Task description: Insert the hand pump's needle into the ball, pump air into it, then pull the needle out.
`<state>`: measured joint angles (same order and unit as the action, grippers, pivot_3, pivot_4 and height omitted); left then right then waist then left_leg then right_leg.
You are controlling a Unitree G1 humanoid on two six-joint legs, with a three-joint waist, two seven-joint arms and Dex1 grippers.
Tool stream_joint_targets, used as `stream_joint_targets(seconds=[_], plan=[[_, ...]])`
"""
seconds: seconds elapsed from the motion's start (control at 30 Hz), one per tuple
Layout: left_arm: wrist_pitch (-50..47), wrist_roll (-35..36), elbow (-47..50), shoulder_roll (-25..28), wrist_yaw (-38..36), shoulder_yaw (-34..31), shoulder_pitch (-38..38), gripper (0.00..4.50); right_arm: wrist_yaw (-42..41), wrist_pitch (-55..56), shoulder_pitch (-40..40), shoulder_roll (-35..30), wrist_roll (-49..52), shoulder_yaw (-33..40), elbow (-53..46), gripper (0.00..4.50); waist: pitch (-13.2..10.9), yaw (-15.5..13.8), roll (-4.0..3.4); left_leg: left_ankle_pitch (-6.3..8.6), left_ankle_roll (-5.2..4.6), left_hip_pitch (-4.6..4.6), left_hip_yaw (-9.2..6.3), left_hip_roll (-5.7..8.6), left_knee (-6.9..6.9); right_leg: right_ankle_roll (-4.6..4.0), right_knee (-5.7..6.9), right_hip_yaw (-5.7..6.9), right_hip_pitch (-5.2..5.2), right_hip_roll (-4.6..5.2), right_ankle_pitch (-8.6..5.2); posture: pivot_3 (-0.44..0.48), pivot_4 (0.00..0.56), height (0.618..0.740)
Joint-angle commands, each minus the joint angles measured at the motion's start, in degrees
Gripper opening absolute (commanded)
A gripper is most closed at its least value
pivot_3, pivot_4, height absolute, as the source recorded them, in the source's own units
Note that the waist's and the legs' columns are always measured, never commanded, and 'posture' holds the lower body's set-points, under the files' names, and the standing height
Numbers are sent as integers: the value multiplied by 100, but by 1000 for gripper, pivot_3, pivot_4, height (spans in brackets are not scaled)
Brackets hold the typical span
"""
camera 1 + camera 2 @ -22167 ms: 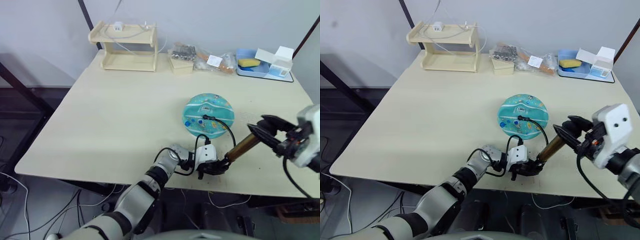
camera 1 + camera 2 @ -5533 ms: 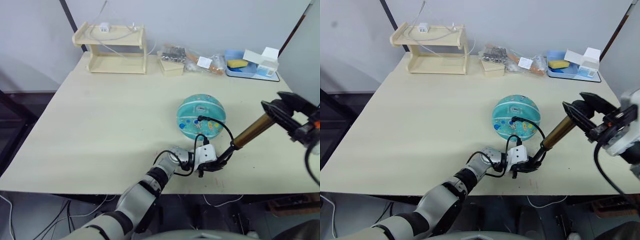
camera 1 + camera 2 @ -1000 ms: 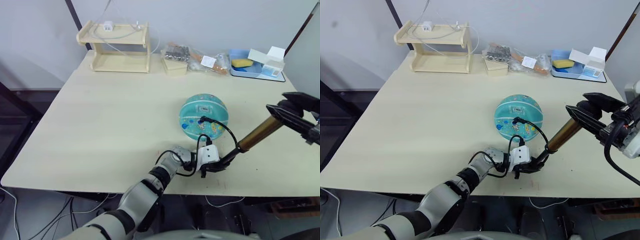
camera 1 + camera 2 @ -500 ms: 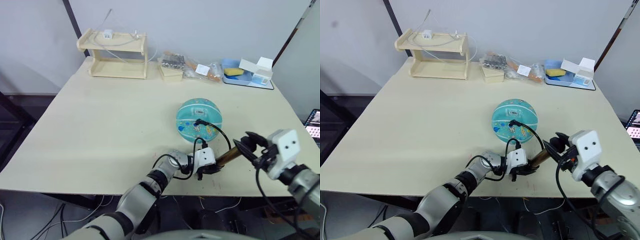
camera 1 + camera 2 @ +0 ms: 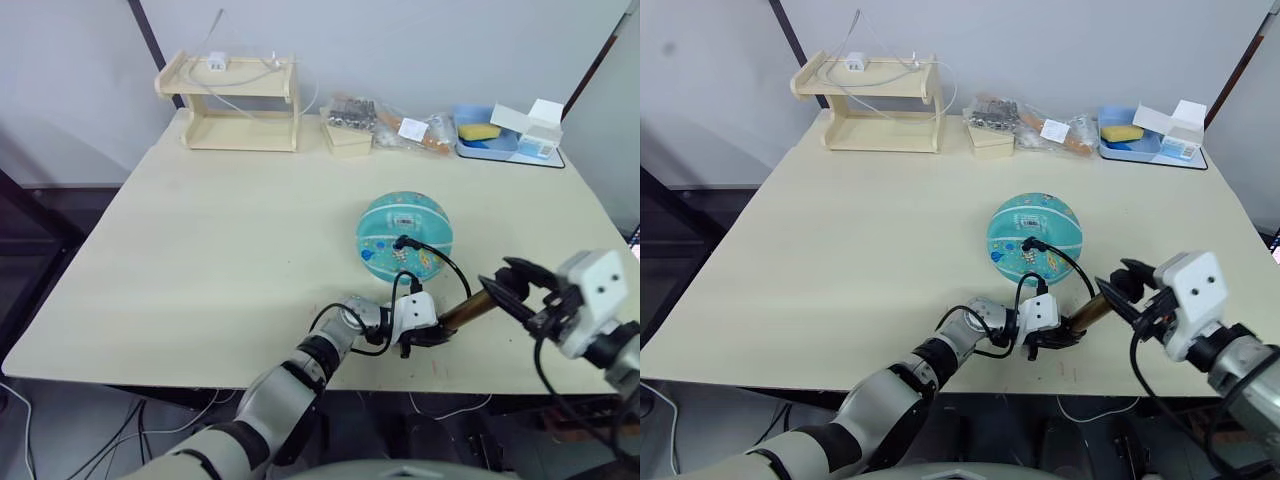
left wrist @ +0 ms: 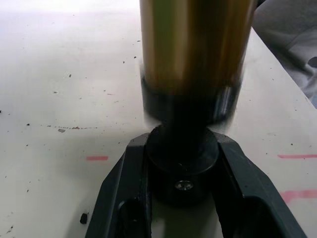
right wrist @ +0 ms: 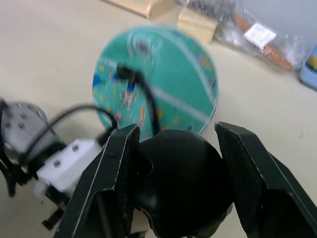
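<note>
Pale cream tabletop [image 5: 220,230] against a plain grey-white wall [image 5: 400,40], with a small wooden shelf rack [image 5: 240,100] at the far edge, clear bags [image 5: 390,118] beside it, a blue tray [image 5: 500,142] at the far right corner, cables on the dark floor [image 5: 40,420] below.

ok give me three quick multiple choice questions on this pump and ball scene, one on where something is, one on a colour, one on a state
1. Where is the blue tray?
A. far right corner of the table
B. near left corner
C. under the ball

2. What colour is the hand pump's cylinder?
A. red
B. amber-gold
C. white

3. What shape is the ball in?
A. flat
B. round
C. torn in half

Answers:
1. A, the blue tray sits at the far right corner of the table.
2. B, the hand pump shows amber-gold between the left gripper and right gripper.
3. B, the ball stands round, hose plugged in.
</note>
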<state>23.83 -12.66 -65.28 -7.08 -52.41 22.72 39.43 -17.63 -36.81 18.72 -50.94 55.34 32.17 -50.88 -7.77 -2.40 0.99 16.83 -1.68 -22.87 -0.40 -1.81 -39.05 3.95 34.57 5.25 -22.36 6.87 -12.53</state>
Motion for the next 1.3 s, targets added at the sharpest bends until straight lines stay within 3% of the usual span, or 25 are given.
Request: stream_joint_targets(seconds=[0.03, 0.17, 0.3, 0.47, 0.53, 0.77, 0.87, 0.93, 1.07, 1.2, 1.3], plan=[[-392, -352, -631, 209, 109, 185, -311, 1088, 298, -198, -309, -654, 1657, 1907, -190, 1930, -11, -16, -2, -1, -1, -8, -4, 16, 2, 3, 2, 1, -7, -1, 12, 0, 150, 740], [-375, -377, -679, 184, 182, 218, -342, 1088, 458, -736, -310, -1298, 2778, 3045, 52, 1929, -43, -26, 4, -1, -2, -13, -5, 26, 1, -12, 6, 2, -9, 1, 5, 0, 150, 740], [-354, -407, -731, 168, 269, 251, -396, 1088, 649, -1000, -325, -1541, 3088, 3136, 143, 1929, -47, -15, 11, -2, -4, -9, -6, 24, -5, 13, 7, -2, -7, 5, -10, 0, 150, 740], [-342, -429, -742, 152, 327, 265, -444, 1088, 682, -796, -184, -997, 1915, 1272, -158, 1929, -14, 1, 51, -1, -3, 6, -6, 23, -8, 16, 7, -4, 1, 5, -11, 0, 150, 740], [-333, -434, -733, 166, 367, 250, -454, 1088, 584, -672, -114, -743, 974, -15, -150, 1929, 14, 8, 63, -1, -3, 14, -8, 22, -8, 16, 7, -3, 8, 3, -11, 0, 150, 740], [-331, -370, -681, 272, 359, 173, -442, 1088, 258, 161, -173, 302, -1640, -3058, 831, 1920, 85, 56, 112, 16, 26, 95, 1, -39, 2, 16, 2, 4, 72, -8, -14, 0, 150, 740], [-345, -335, -639, 298, 325, 147, -441, 1088, 56, 488, -141, 610, -2340, -3639, 1336, 1920, 117, 78, 116, 17, 28, 109, -7, -48, 19, 16, 2, 19, 74, -7, -14, 0, 150, 740], [-346, -328, -611, 310, 292, 142, -442, 1088, -59, 618, -99, 661, -2608, -3671, 1392, 1920, 134, 97, 109, 17, 29, 110, -8, -49, 21, 16, 3, 22, 74, -7, -13, 0, 150, 740], [-365, -316, -563, 324, 227, 124, -430, 1088, -140, 495, -154, 628, -2397, -2945, 895, 1920, 134, 106, 99, 17, 28, 111, -7, -47, 24, 16, 3, 25, 74, -7, -13, 0, 150, 740], [-397, -302, -514, 299, 160, 122, -415, 1088, -189, 94, -360, 386, -1550, -1703, 157, 1920, 116, 96, 93, 16, 28, 103, -6, -44, 25, 16, 2, 26, 70, -2, -13, 0, 150, 740], [-434, -272, -437, 279, 73, 117, -398, 1088, -112, -232, -665, 64, -521, -672, -179, 1920, 21, 18, 16, 3, 5, 82, 3, -26, 24, 16, -4, 21, 51, 15, -12, 0, 150, 740]])
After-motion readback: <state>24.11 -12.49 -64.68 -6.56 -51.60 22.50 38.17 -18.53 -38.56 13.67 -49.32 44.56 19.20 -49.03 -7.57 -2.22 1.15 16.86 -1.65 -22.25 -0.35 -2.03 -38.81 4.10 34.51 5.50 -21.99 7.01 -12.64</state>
